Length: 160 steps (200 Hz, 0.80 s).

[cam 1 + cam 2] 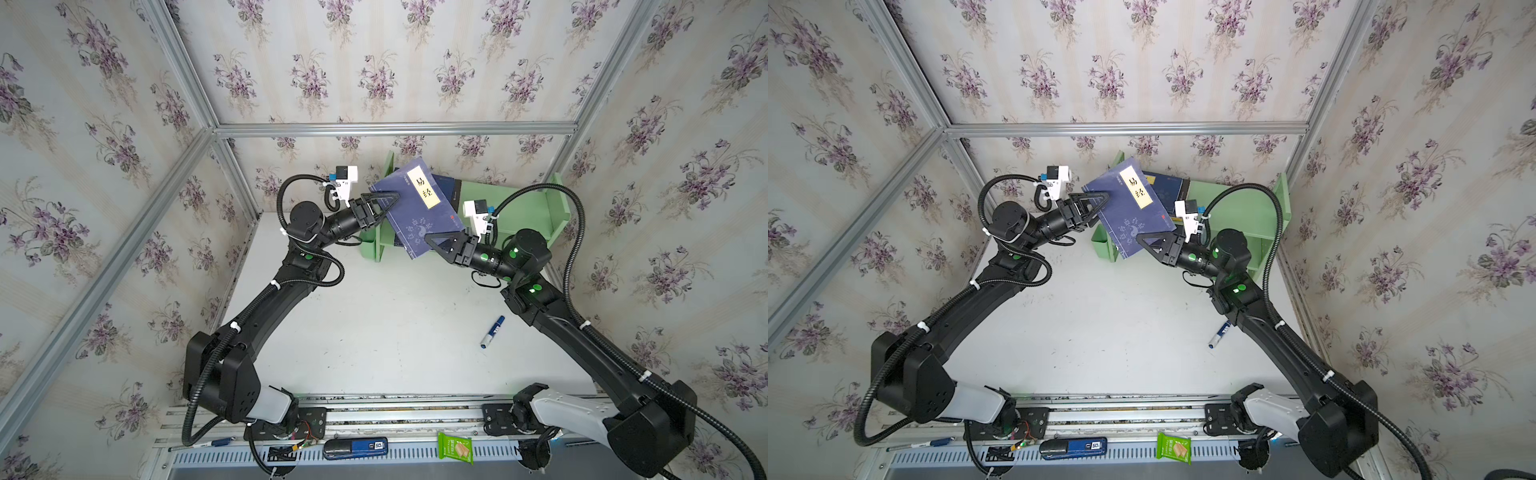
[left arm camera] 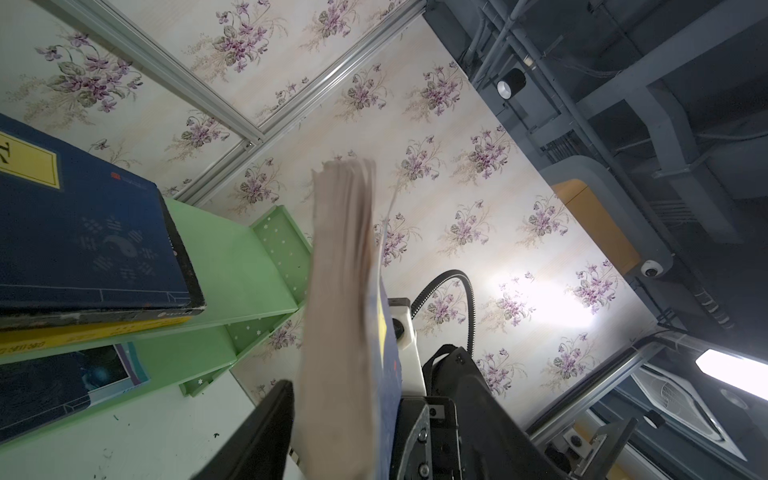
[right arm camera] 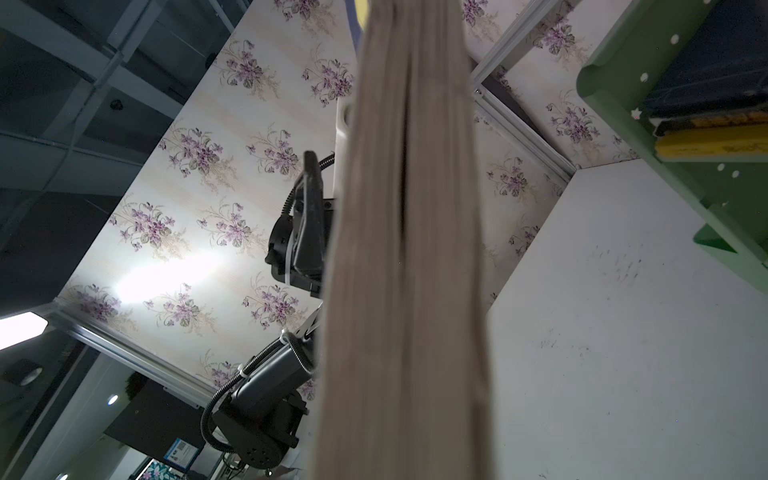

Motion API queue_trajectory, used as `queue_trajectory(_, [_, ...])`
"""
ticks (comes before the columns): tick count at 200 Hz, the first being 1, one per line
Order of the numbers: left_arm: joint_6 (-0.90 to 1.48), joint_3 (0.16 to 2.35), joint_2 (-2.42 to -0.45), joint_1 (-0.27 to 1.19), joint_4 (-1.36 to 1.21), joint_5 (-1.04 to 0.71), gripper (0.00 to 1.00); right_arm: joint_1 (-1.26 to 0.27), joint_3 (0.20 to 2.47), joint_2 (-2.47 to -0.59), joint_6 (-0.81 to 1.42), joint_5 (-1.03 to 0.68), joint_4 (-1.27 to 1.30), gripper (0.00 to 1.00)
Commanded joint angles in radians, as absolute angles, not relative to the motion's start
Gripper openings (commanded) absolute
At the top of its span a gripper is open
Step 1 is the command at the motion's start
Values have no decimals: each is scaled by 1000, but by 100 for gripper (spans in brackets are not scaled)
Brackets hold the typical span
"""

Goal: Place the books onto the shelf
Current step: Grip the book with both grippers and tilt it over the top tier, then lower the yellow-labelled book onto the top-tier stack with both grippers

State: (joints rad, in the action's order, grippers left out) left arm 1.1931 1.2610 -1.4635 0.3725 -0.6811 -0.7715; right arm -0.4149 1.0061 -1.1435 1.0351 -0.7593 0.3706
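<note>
A navy book (image 1: 415,208) (image 1: 1129,208) with a yellow title label hangs tilted in the air in front of the pale green shelf (image 1: 519,208) (image 1: 1241,208). My right gripper (image 1: 432,239) (image 1: 1144,240) is shut on its near lower corner; in the right wrist view the book's page edge (image 3: 407,249) hides the jaws. My left gripper (image 1: 386,199) (image 1: 1098,198) (image 2: 345,436) stands open around the book's left corner, one finger on each side of the page block (image 2: 340,311). Other books lie stacked on the shelf: a navy one (image 2: 83,232) over a yellow one (image 2: 83,332), and a magazine (image 2: 62,386) on the lower tier.
A blue-and-white marker pen (image 1: 492,331) (image 1: 1219,333) lies on the white table by the right arm. A green cup (image 1: 371,245) hangs on the shelf's left side. A green snack packet (image 1: 456,448) and a blue device (image 1: 355,448) sit on the front rail. Papered walls stand close behind the shelf.
</note>
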Motion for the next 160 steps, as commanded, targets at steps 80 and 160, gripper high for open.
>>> queue_trajectory(80, [1131,1270,-1441,367,-632,-838,14,-380,1092,-1105,882,-845,143,19])
queue_trajectory(160, [1222,1192,-1418,403,-801,-552,9,-399,873,-1131,1140,-594,650,65])
